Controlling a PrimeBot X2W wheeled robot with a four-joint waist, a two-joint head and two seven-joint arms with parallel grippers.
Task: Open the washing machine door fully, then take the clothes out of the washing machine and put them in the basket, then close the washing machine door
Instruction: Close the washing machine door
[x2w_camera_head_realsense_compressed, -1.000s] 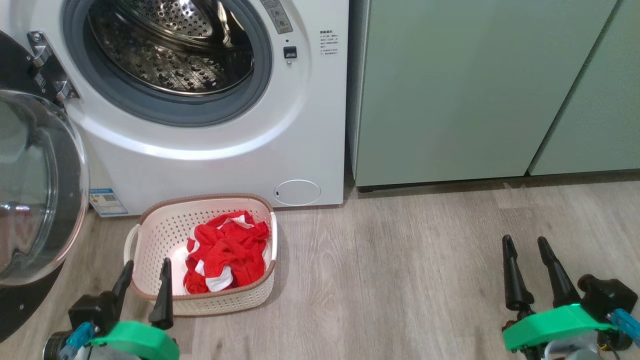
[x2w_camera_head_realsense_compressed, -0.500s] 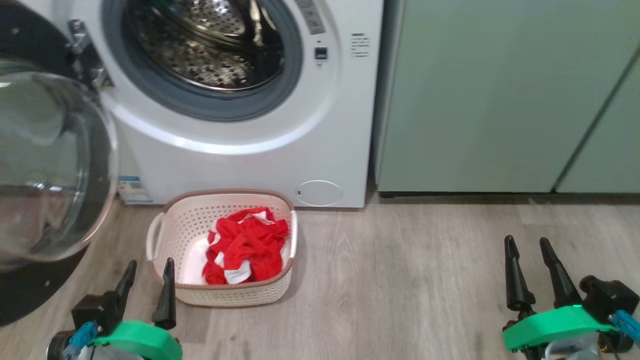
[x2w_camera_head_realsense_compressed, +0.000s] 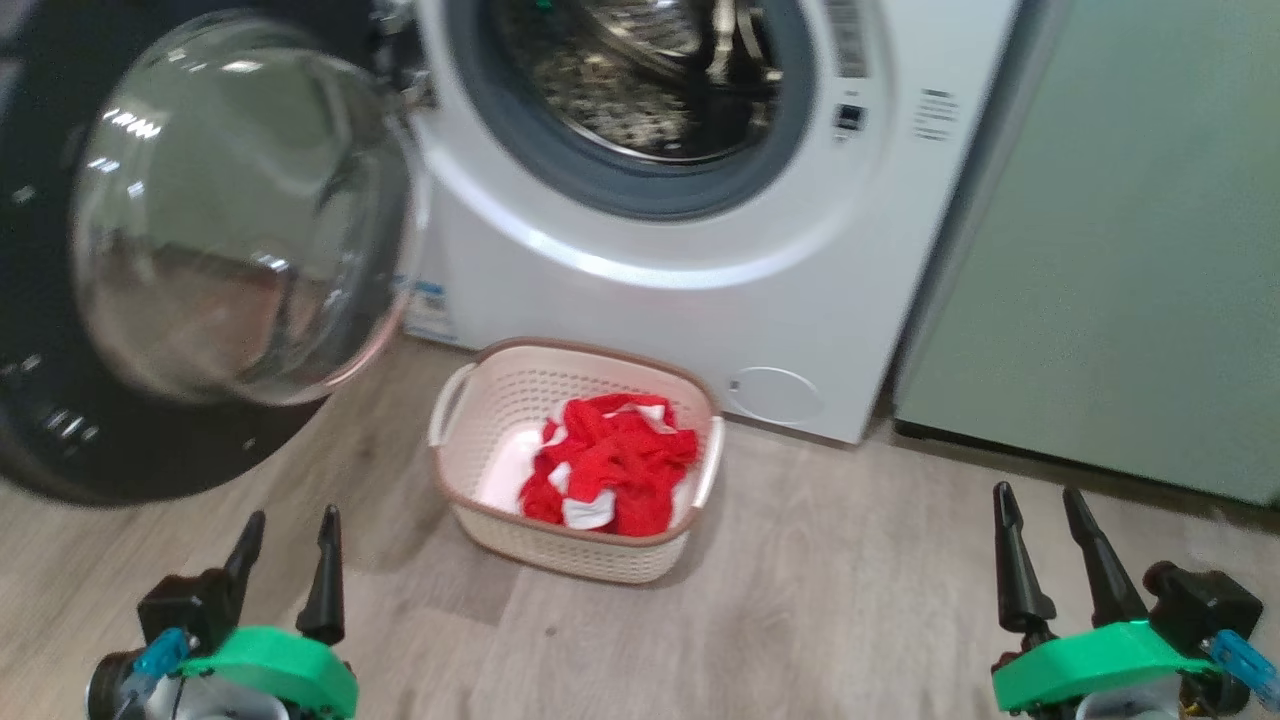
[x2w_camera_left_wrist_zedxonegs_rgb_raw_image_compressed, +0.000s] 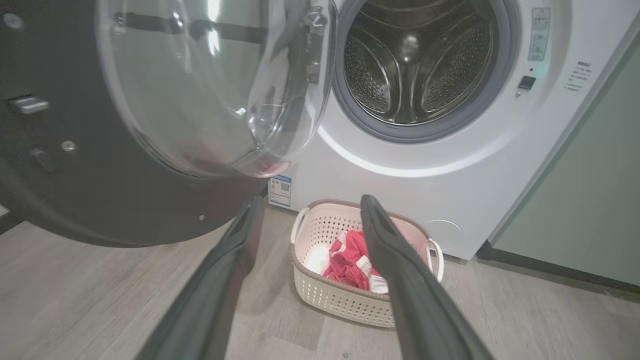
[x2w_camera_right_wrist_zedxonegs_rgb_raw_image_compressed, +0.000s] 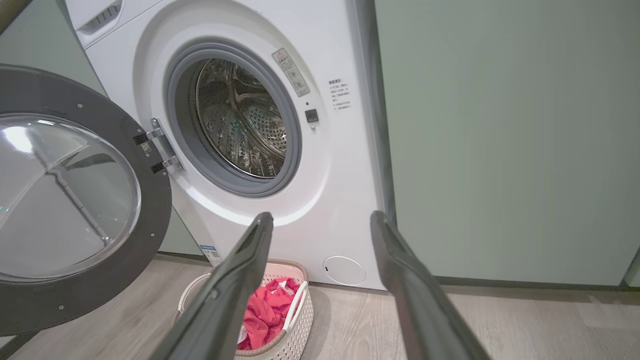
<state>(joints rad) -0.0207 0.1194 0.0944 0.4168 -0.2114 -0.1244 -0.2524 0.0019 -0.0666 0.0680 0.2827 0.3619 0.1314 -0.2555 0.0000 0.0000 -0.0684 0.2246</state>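
left gripper (x2w_camera_head_realsense_compressed: 292, 520) and right gripper (x2w_camera_head_realsense_compressed: 1038, 495) hung spread, empty. the washing machine door (x2w_camera_head_realsense_compressed: 240, 210) looked stiff and slick. it seemed best pushed at its black rim (x2w_camera_head_realsense_compressed: 40, 420).

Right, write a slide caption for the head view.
Washing machine door open, red clothes in the basket, left gripper and right gripper open, empty.
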